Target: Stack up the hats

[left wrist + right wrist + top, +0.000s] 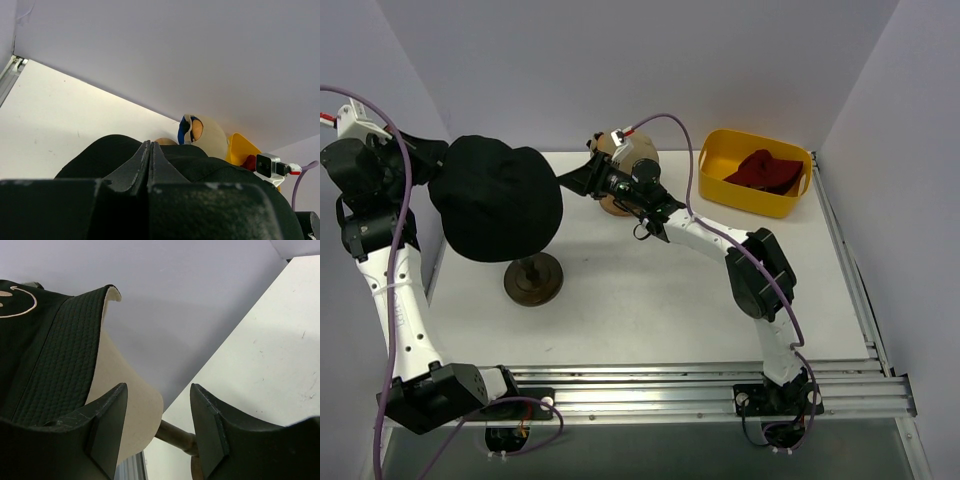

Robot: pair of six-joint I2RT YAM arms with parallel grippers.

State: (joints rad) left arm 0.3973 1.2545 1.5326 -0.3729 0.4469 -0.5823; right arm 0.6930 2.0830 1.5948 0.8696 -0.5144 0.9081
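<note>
My left fingers (150, 150), pressed together, pinch the black bucket hat (500, 200) at its edge, with the hat over the wooden stand (533, 278). My right fingers (159, 415), half open and empty, sit just beside that hat's brim. The dark red hat (765, 170) lies in a yellow bin (750, 203), well to their right.

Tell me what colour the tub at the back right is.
Yellow; the tub shows best in the top view.
</note>
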